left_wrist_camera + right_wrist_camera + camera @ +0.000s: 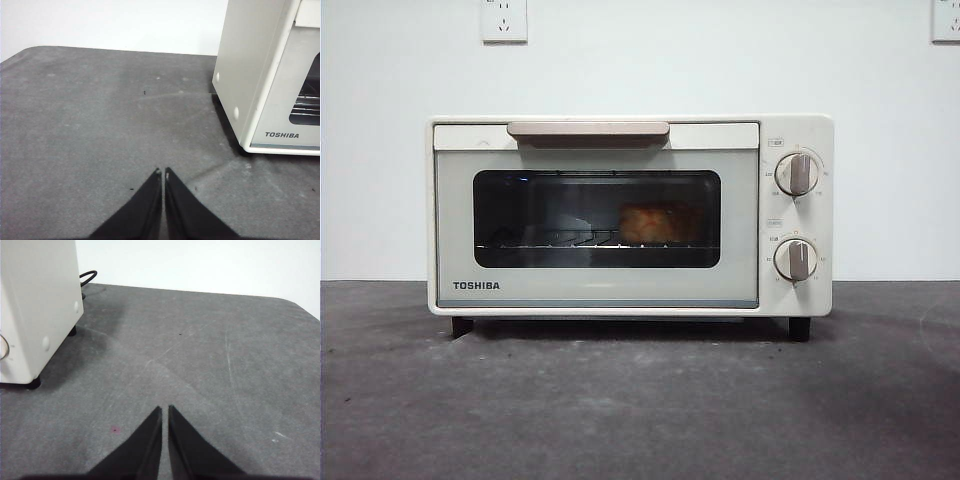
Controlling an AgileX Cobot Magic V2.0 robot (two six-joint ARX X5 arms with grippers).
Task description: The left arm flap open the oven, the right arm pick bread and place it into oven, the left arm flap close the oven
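The cream-white TOSHIBA oven stands in the middle of the dark table with its glass door closed and the beige handle at the top. Behind the window the golden-orange bread rests on the wire rack, right of centre. My left gripper hovers over bare table off the oven's left side, shut on nothing. My right gripper hangs over the table off the oven's right side, also shut and empty. Neither arm shows in the front view.
Two beige knobs sit on the oven's right panel. A black power cable curls behind the oven. Wall sockets are on the white wall behind. Grey table surface stretches in front of and beside the oven.
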